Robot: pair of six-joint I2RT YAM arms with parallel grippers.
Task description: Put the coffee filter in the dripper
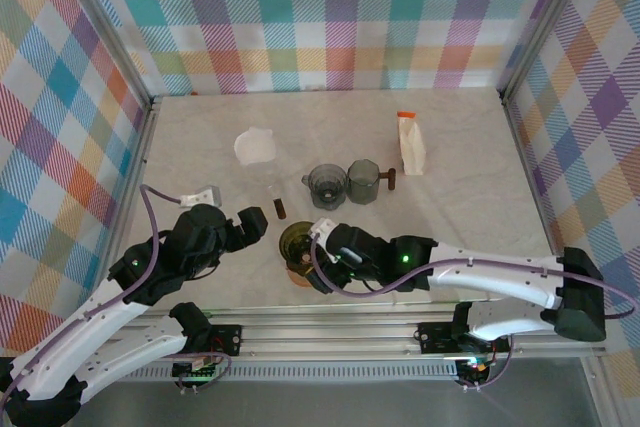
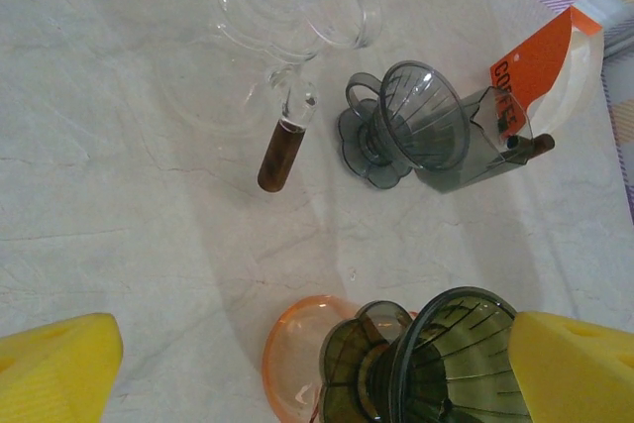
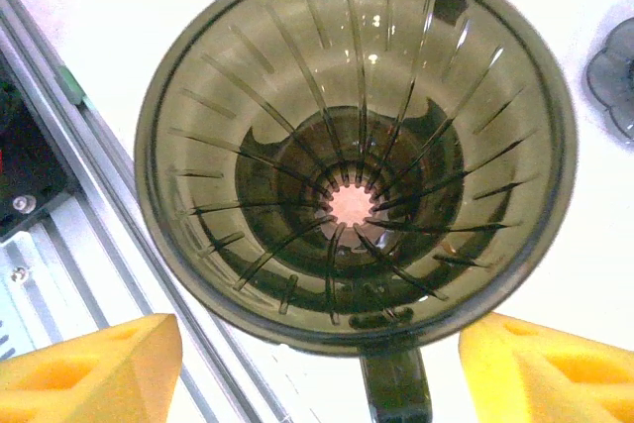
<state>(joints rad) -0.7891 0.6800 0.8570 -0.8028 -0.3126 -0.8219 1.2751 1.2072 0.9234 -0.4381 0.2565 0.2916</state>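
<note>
The dripper (image 3: 357,146) is a round funnel of smoky olive clear plastic. Thin ribs run down its wall to a small hole, and pink-orange shows through that hole. From the left wrist I can see it standing on a glossy orange translucent saucer (image 2: 287,344). It sits straight ahead of my right pincer (image 3: 317,369) and close to it. The foam-yellow pads (image 3: 89,364) are spread wide, the dripper's stubby handle lies between them, and nothing is clamped.

My left pincer (image 2: 312,349) is also released, its yellow pads at the frame's two lower corners. The olive dripper is just ahead of it, close against the right pad.

The coffee filter (image 1: 255,145) is a matte white paper piece with a soft folded outline, resting in a clear glass dripper. It is well beyond the left pincer (image 1: 262,225) and farther still from the right one (image 1: 318,239), ahead and to its left.

Past both pincers stand a grey ribbed dripper (image 2: 421,116) and an orange-topped coffee bag (image 2: 540,61).
</note>
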